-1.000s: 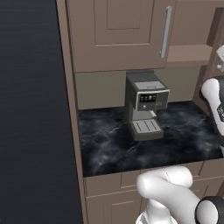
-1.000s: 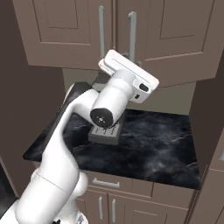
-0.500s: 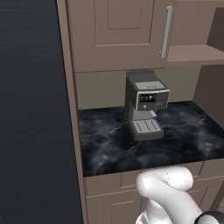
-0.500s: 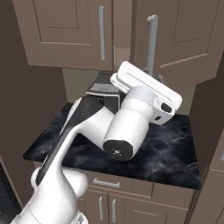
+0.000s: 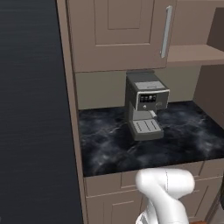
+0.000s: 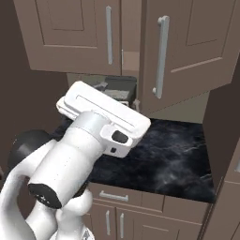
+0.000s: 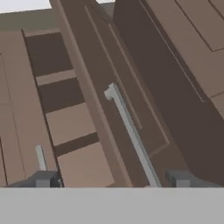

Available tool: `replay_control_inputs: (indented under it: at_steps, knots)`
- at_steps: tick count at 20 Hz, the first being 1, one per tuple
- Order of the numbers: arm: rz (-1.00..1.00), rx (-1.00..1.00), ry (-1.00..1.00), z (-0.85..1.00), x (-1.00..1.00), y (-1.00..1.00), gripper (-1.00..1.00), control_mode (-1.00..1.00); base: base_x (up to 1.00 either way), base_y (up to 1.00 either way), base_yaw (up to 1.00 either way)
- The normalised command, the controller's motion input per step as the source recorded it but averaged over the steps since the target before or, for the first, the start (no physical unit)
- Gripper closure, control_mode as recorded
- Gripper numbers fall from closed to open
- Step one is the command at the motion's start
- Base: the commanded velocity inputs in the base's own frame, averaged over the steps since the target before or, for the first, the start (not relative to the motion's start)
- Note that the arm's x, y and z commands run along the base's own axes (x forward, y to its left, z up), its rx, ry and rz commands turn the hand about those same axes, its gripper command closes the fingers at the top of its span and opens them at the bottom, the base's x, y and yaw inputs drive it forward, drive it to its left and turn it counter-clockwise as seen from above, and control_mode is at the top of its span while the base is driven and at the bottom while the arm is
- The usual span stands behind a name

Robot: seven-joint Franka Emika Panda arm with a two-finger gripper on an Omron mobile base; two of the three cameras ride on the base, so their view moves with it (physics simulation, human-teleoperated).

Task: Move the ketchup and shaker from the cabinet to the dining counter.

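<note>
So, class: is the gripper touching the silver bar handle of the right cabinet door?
Apart. In the hand view the gripper is open, and the handle runs between the two fingertips with clear space on either side.

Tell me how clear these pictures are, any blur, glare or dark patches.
Left base view: dark flat panel fills the left, coffee machine sharp. Right base view: arm blocks the counter, soft sheen on the marble. Hand view: door handle slightly blurry, shelves shaded in bands, no glare.
</note>
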Motion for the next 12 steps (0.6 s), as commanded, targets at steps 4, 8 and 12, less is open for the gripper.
replay_control_inputs:
  at_steps: [4, 8, 12]
  knots:
    - [-0.07, -0.21, 0.07, 0.06, 0.13, 1.00, -1.00, -1.00, 0.00, 0.00, 0.00]
    - [-0.09, -0.16, 0.14, 0.01, 0.67, 0.91, -1.00, -1.00, 0.00, 0.00, 0.00]
    - [-0.11, -0.07, 0.25, 0.00, 1.00, 0.46, -1.00, -1.00, 0.00, 0.00, 0.00]
